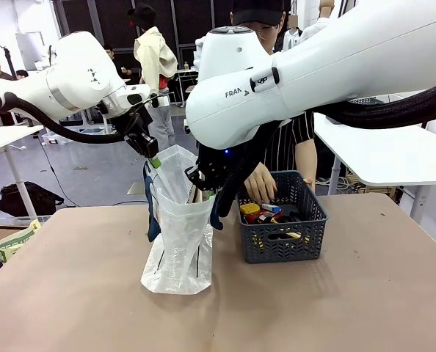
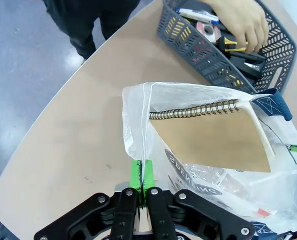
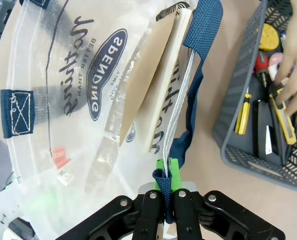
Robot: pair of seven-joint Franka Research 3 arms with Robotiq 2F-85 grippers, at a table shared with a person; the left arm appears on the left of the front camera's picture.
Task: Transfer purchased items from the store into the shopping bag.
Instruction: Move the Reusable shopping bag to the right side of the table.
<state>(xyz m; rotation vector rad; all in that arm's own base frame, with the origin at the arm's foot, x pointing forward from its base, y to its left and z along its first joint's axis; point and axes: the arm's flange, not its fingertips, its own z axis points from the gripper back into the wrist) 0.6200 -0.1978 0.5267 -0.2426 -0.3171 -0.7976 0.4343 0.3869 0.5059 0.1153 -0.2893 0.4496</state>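
**A:** Where is the shopping bag [image 1: 175, 242]?

**B:** It stands upright on the table [image 1: 365, 308], a little left of the middle, with its mouth pulled open. A spiral notebook [image 2: 208, 140] with a brown cover stands inside it.

**A:** What holds the mouth open?

**B:** Both arms. The left gripper [image 2: 142, 167] is clamped tight on the plastic rim at the bag's left side. The right gripper [image 3: 167, 166] is pinched closed at the right side, with a navy strap handle [image 3: 203, 25] caught between its green pads.

**A:** And the purchased items [image 1: 258, 213]?

**B:** They are in the dark grey basket [image 1: 284, 248] just right of the bag. One is yellow, another is red and black, and the rest are hard to make out. The person's hand [image 1: 260, 185] reaches in from the far side and rests on them.
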